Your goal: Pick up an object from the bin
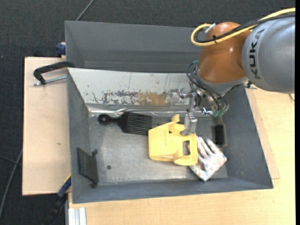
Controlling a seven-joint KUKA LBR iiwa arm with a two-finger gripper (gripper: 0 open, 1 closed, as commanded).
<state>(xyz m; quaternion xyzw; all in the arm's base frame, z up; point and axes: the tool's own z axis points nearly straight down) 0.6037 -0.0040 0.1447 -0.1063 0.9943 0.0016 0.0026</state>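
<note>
My gripper (190, 124) hangs under the orange cover at the bin's right side, its metal finger reaching down to the top right of a yellow plastic toy (169, 144) lying in the middle of the floor. Whether the finger touches the toy I cannot tell. A patterned cloth packet (209, 162) lies against the toy's right edge, lower right of the gripper. A small black block (219, 135) lies just right of the gripper.
A black comb with a handle (129, 122) lies left of the toy near the back wall. A black flat piece (87, 164) leans in the front left corner. The arm covers the bin's back right corner.
</note>
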